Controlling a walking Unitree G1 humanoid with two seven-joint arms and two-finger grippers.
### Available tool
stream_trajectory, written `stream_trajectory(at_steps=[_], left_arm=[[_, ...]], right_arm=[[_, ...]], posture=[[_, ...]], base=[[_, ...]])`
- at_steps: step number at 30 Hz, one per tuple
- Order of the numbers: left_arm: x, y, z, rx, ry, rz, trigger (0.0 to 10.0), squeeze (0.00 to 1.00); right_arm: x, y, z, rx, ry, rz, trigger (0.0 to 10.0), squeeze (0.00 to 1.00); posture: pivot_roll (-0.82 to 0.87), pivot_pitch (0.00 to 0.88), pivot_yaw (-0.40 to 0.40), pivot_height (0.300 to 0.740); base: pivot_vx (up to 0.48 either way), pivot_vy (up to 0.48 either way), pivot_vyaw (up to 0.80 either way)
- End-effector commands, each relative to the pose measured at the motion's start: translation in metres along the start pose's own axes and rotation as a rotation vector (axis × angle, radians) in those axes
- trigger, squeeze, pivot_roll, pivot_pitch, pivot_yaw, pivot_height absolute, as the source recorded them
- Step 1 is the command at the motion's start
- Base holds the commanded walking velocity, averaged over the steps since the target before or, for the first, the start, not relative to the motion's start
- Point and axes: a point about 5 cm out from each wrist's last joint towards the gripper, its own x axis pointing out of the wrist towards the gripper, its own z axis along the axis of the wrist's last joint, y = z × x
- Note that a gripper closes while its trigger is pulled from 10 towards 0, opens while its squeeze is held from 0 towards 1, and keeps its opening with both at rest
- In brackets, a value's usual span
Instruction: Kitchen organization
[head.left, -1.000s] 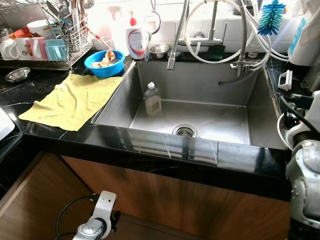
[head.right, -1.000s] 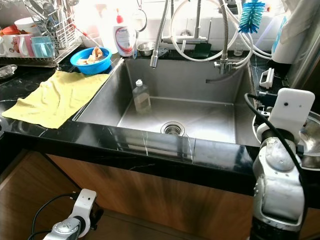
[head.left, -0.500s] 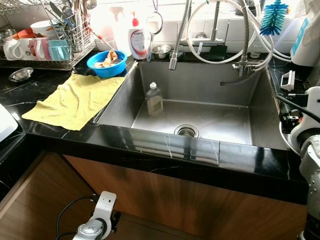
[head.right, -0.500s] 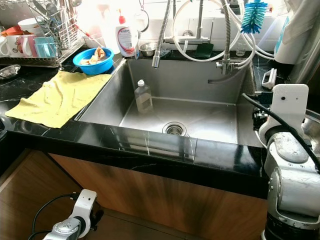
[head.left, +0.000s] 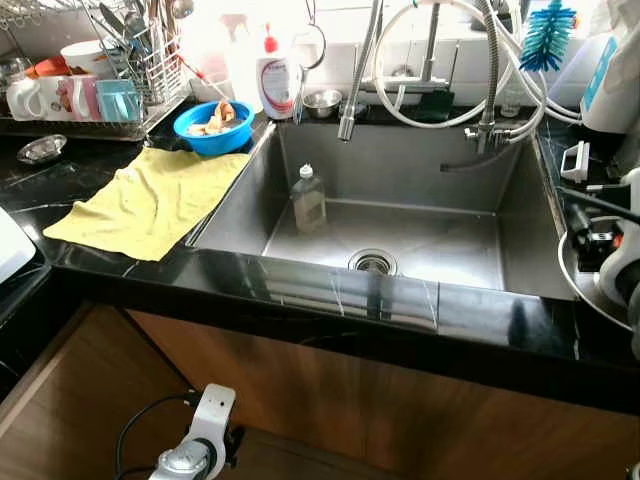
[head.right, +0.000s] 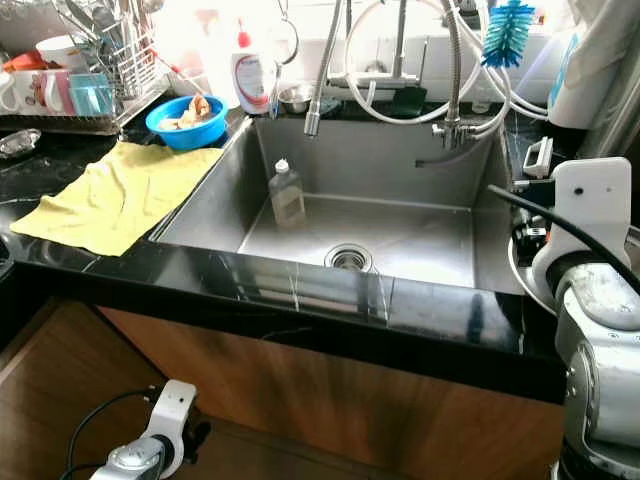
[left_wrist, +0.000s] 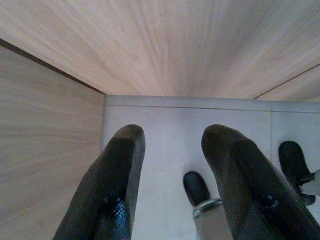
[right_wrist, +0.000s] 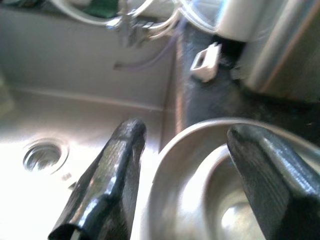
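Bottom left of the head view: left gripper (left_wrist: 170, 185) hangs idle by the cabinet, fingers apart over floor tile. Right edge: right gripper (right_wrist: 185, 185), fingers spread wide, empty, poised over the rim of a steel bowl (right_wrist: 200, 165) on the counter beside the sink (head.left: 400, 240). Middle: a bottle (head.left: 307, 200) stands in the sink. Left: yellow cloth (head.left: 150, 200) spread out. Upper left: blue bowl (head.left: 212, 126), loaded dish rack (head.left: 90, 90). Judged barely begun; nothing gripped.

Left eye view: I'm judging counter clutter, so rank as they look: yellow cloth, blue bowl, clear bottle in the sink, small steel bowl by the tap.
1. Yellow cloth
2. Blue bowl
3. Clear bottle
4. Small steel bowl, though it sits farthest back, so it may look smaller than it is.
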Motion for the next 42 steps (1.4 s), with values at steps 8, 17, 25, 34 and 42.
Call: stream_trajectory(at_steps=[8, 17, 25, 34, 42], left_arm=[[0.000, -0.005, -0.007, -0.006, 0.038, -0.019, 10.0, 0.00], [-0.001, -0.003, -0.009, -0.011, 0.047, -0.014, 10.0, 0.00], [-0.002, -0.001, -0.011, -0.006, 0.055, -0.016, 10.0, 0.00], [-0.006, 0.014, -0.016, -0.002, 0.073, 0.001, 10.0, 0.00], [-0.009, 0.021, -0.019, 0.002, 0.084, 0.009, 10.0, 0.00]], right_arm=[[-0.014, -0.005, -0.008, -0.131, 0.062, 0.053, 10.0, 0.00], [-0.020, -0.020, -0.008, -0.171, 0.094, -0.015, 10.0, 0.00], [-0.026, -0.020, -0.017, -0.162, 0.135, -0.008, 10.0, 0.00], [-0.026, -0.019, -0.024, -0.142, 0.168, 0.006, 10.0, 0.00], [-0.027, -0.022, -0.030, -0.148, 0.193, -0.005, 10.0, 0.00]], posture=[[-0.29, 0.000, 0.070, 0.740], [-0.30, 0.000, 0.076, 0.740], [-0.31, 0.000, 0.083, 0.740], [-0.30, 0.000, 0.085, 0.740], [-0.30, 0.000, 0.089, 0.740]], base=[[0.000, 0.000, 0.00], [0.000, 0.000, 0.00], [0.000, 0.000, 0.00], [0.000, 0.000, 0.00], [0.000, 0.000, 0.00]])
